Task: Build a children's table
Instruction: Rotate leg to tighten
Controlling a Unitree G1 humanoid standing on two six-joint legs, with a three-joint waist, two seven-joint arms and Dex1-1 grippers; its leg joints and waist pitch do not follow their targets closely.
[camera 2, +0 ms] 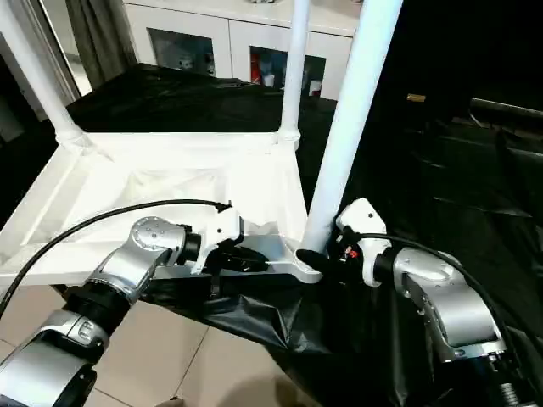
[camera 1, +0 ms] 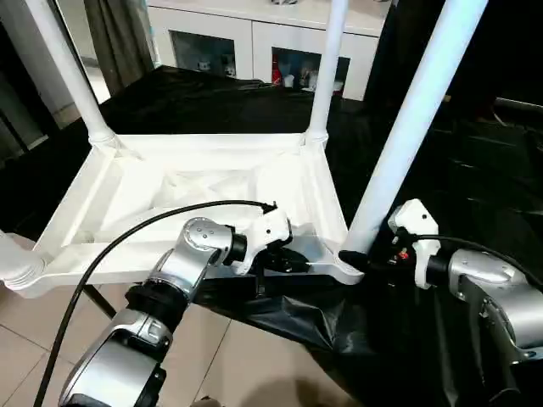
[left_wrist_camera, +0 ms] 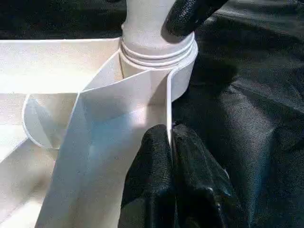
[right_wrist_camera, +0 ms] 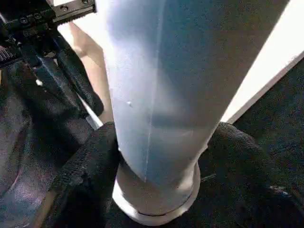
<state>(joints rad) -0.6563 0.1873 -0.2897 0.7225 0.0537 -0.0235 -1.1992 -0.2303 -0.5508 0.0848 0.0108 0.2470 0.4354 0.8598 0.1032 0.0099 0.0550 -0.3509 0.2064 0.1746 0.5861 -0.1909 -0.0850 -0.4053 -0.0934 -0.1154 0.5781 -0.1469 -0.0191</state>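
Note:
The white tabletop (camera 1: 127, 182) lies upside down on a black-draped surface, ribbed underside up. Tube legs stand in its far left (camera 1: 72, 76), far right (camera 1: 327, 76) and near right (camera 1: 407, 127) corner sockets. The base of another leg (camera 1: 13, 263) shows at the near left corner. My left gripper (left_wrist_camera: 171, 135) is shut on the thin raised rim (left_wrist_camera: 168, 99) beside the near right socket. My right gripper (camera 1: 356, 259) sits at that socket, its black fingers (right_wrist_camera: 90, 161) pressed against either side of the near right leg's base (right_wrist_camera: 156, 118).
Black cloth (camera 1: 475, 170) covers the surface to the right and hangs in folds below the tabletop's near edge. A white cabinet (camera 1: 254, 38) stands behind. Tiled floor (camera 1: 254, 365) lies below me. My left arm's black cable (camera 1: 110, 250) arcs over the tabletop.

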